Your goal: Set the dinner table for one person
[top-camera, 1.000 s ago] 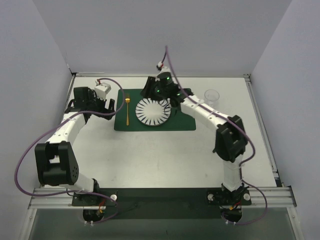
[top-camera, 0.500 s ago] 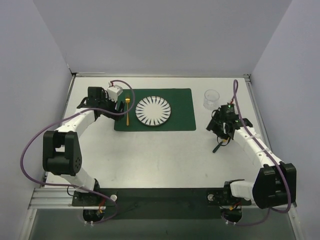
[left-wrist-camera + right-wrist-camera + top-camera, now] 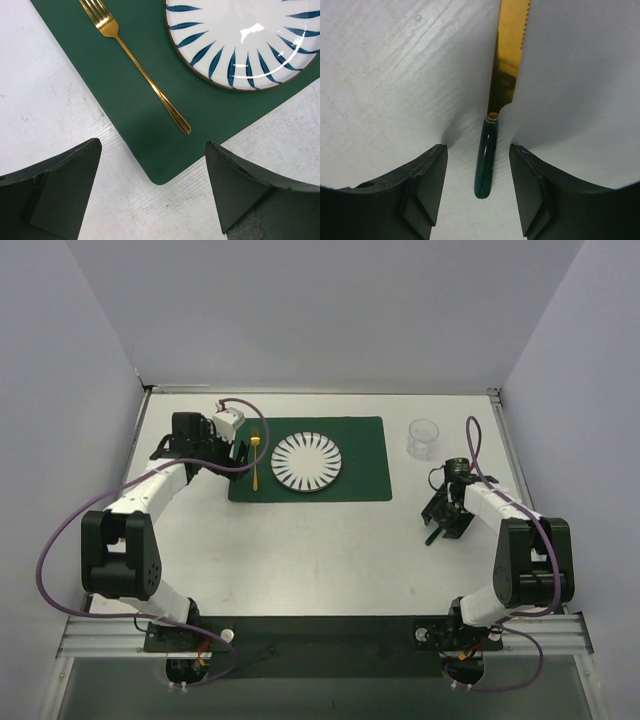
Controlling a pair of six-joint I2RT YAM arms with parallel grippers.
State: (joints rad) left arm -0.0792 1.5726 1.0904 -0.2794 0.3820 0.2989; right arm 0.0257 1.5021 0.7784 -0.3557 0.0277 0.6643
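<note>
Dinner table [image 3: 300, 550]: placemat [image 3: 365, 460] near far edge

My right wrist view cuts off the gold blade of the knife [image 3: 501, 95] at the top edge. My left one crops the plate [image 3: 250, 35] at top and right, and the fork [image 3: 107, 25] at its tine tips.

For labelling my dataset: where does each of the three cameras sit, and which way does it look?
Top external: fixed above and behind, looking down at the dinner table; the left arm and right arm show whole.
Left wrist: on the left arm, looking down at the fork and plate on the placemat; its open tool fingers frame the bottom.
Right wrist: on the right arm, looking down at the knife; its fingers flank it.
Shared: top and left wrist both show fork, plate, placemat.
</note>
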